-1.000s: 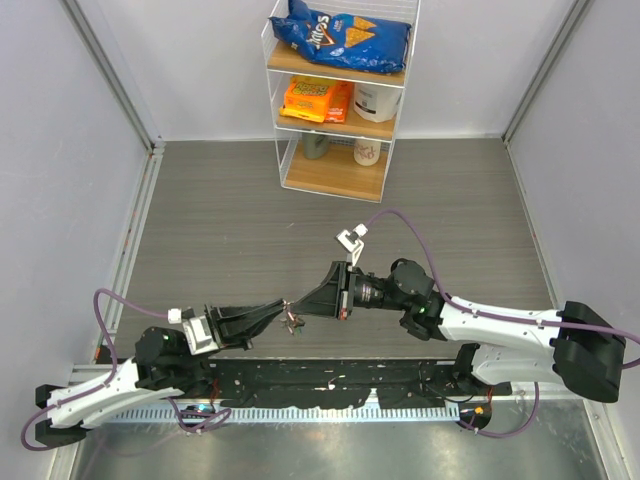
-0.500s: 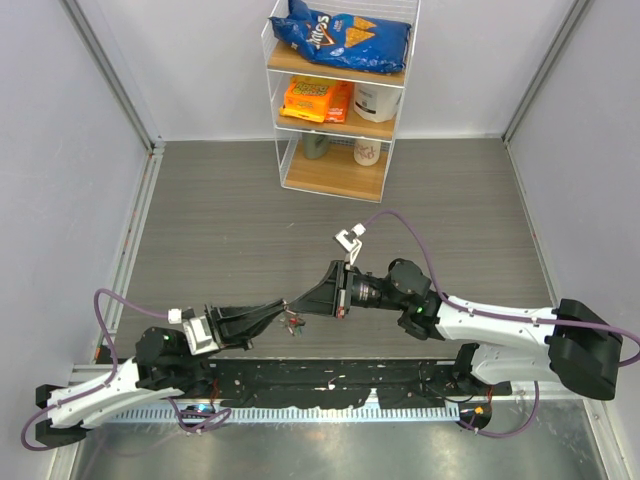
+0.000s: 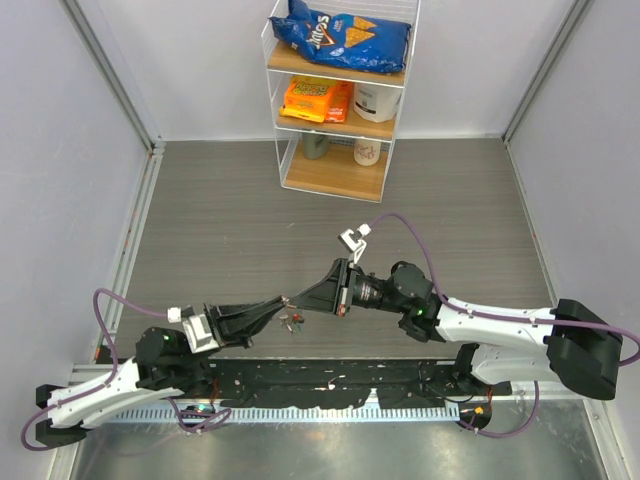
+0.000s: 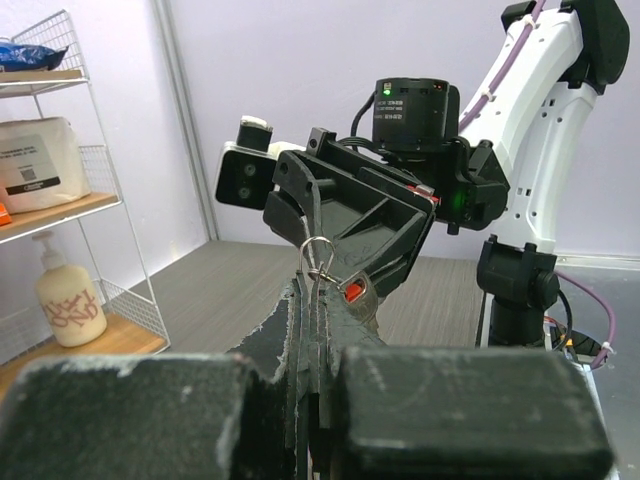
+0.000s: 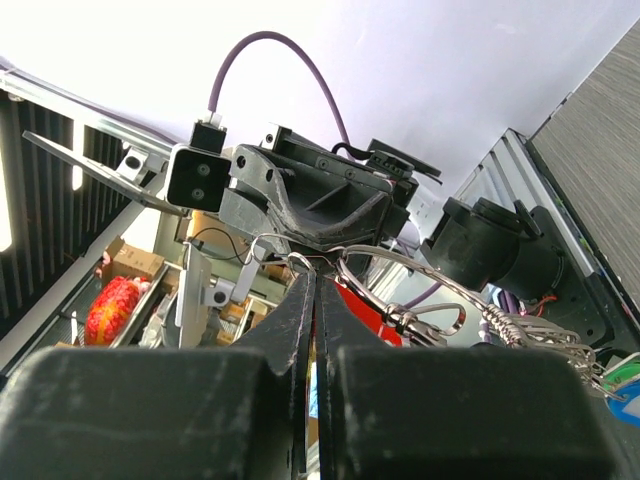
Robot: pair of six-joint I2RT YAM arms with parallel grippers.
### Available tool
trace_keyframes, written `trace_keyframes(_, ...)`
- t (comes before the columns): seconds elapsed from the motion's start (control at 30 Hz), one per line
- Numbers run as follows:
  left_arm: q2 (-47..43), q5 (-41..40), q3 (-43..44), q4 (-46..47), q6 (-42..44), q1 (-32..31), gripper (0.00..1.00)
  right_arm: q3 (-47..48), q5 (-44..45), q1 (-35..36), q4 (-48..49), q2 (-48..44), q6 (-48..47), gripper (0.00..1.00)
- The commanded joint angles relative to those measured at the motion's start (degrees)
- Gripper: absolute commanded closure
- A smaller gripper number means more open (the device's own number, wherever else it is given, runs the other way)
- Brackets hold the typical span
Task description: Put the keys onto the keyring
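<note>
Right arm [image 3: 480,320] still; left claw [image 3: 279,303] and right claw [image 3: 299,297] clamp one keyring [image 4: 317,251], one red key [image 4: 352,291] hanging.

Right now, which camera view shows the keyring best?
The right wrist view shows it best: the keyring appears large, as a wide wire loop near the middle of the picture. In the left wrist view the keyring is only a small, narrow loop. In the top external view it is too small to make out.
</note>
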Motion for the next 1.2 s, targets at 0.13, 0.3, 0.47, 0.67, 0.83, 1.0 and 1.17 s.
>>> trace_keyframes(0.13, -1.22, -2.97, 0.28, 3.79, 0.48, -0.23, 1.0, 1.22, 3.44, 1.43, 6.54, 0.58, 1.87, 0.94)
trace_keyframes(0.3, -0.78, -5.96, 0.02, 4.31, 0.74, -0.23, 1.0, 2.45, 4.23, 2.66, 7.24, 1.46, 2.4, 0.94)
trace_keyframes(0.47, 1.59, -8.16, -0.16, 4.93, 1.0, -0.14, 1.0, 3.33, 5.37, 3.8, 8.82, 2.95, 3.54, 0.94)
trace_keyframes(0.67, 2.56, -9.74, -0.07, 5.1, 1.44, -0.14, 1.0, 4.03, 6.16, 5.04, 14.27, 5.94, 6.44, 0.94)
trace_keyframes(0.83, 2.74, -10.27, -0.16, 5.1, 1.53, -0.14, 1.0, 3.68, 8.27, 5.48, 15.95, 5.33, 6.71, 0.94)
trace_keyframes(1.0, 2.39, -10.62, -0.25, 5.1, 1.53, -0.14, 1.0, 2.89, 9.07, 5.56, 13.84, 2.26, 5.04, 0.94)
trace_keyframes(1.17, 1.69, -11.24, -0.42, 4.93, 1.53, -0.14, 1.0, -0.61, 10.55, 5.57, 10.33, -1.87, 2.76, 0.94)
